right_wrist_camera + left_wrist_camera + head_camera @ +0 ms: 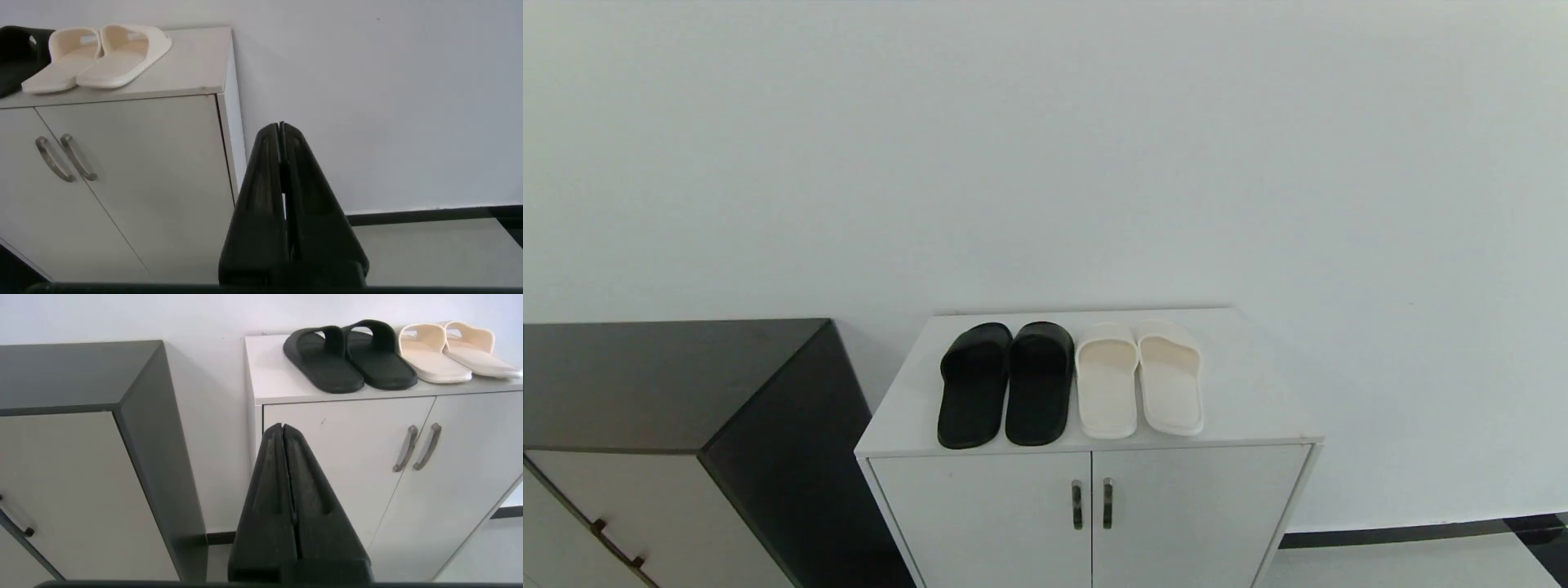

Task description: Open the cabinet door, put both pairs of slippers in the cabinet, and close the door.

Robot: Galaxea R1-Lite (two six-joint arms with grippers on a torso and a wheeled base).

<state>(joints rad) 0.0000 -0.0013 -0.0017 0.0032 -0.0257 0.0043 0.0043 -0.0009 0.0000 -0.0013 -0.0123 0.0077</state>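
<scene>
While the dark cabinet (pixel 678 376) stands at the left, the white cabinet (pixel 1241 392) just beside it has both doors closed. On its top lie two pairs of slippers in one row, toes toward the wall: the black pair (pixel 1005 384) on the left and the white pair (pixel 1139 377) on the right, touching each other. The left gripper (pixel 283 429) is in front of the cabinet and apart from it, fingers pressed together, holding nothing. The right gripper (pixel 281 126) is also clenched and empty. Two small handles (pixel 1077 504) sit close together where the doors meet.
</scene>
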